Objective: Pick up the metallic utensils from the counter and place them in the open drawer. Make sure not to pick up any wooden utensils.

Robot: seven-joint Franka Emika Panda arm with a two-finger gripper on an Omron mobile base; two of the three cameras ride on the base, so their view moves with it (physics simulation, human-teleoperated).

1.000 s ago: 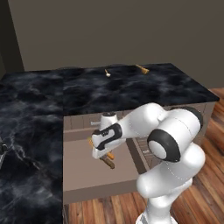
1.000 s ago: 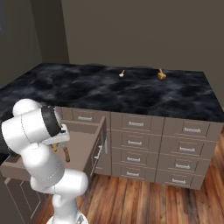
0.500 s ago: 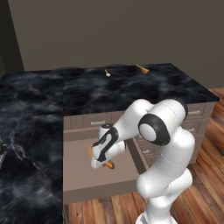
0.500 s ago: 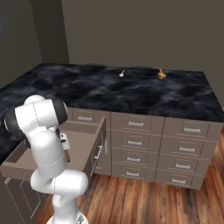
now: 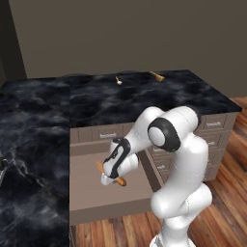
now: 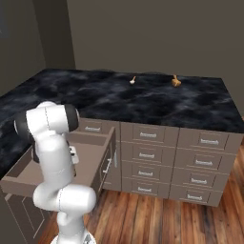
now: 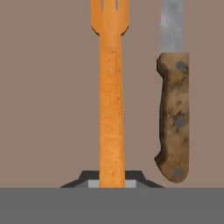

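Lowered further into the open drawer (image 5: pixel 87 202) over the last second, the gripper (image 5: pixel 112 177) now hangs close above its floor, jaws clenched on the handle of the orange fork (image 7: pixel 110 87). Seen from the hand, the fork runs straight ahead of the fingers, tines at the far end, and the knife (image 7: pixel 174 109) lies flat on the drawer bottom just to the right of it, parallel, apart. On the counter (image 6: pixel 157 102) far beyond the tool rest two small items (image 5: pixel 119 80) and (image 5: pixel 157 76), too small to name. Judging by this, the orange fork is ready for release.
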